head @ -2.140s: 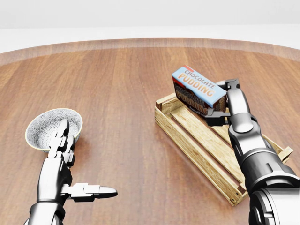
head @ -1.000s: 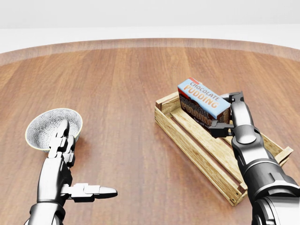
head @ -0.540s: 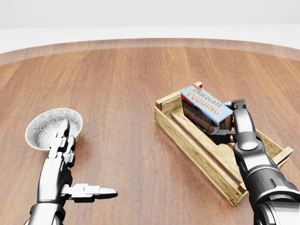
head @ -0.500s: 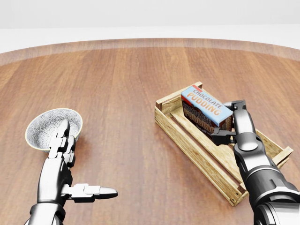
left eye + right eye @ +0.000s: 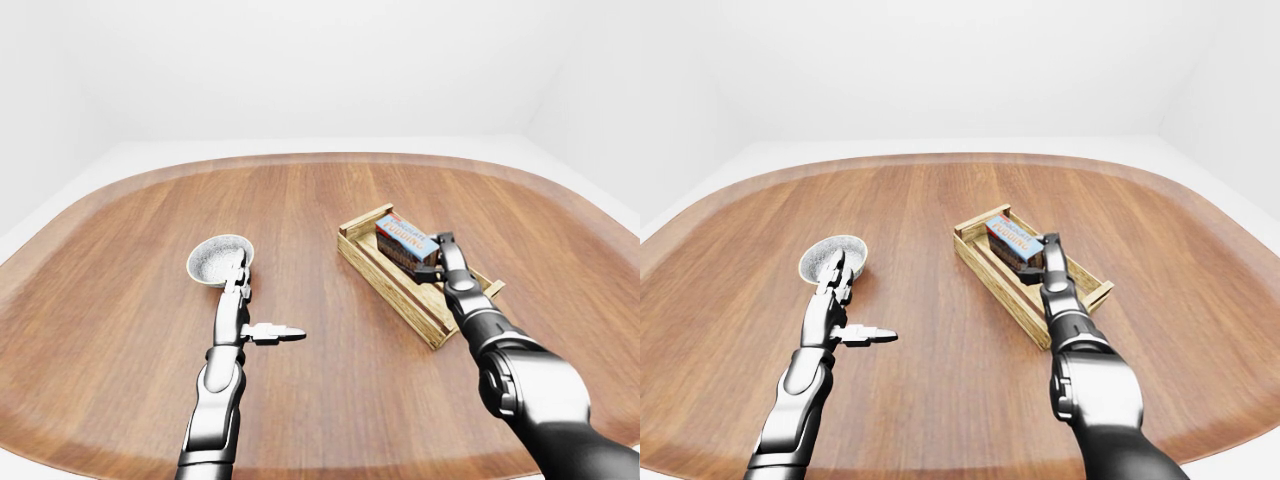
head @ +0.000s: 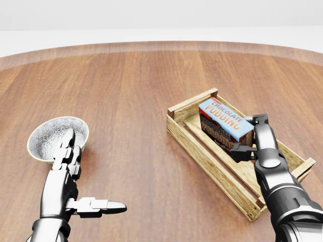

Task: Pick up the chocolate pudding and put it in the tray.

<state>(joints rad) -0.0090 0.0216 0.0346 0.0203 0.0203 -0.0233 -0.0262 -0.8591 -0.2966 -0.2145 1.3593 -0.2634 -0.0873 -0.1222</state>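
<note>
Pudding box almost down in the tray

The right hand (image 6: 251, 137) has its fingers squeezed on the chocolate pudding (image 6: 225, 124), which is held tilted above the wooden tray (image 6: 202, 151). If the hand lets go too fast, the box could tip onto the tray's edge. The left hand (image 6: 68, 166) is spread wide near the bowl (image 6: 49, 136), holding nothing.

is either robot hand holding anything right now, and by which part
The right robot hand grips the chocolate pudding box by its right end, above the wooden tray. The left robot hand is open and holds nothing.
</note>
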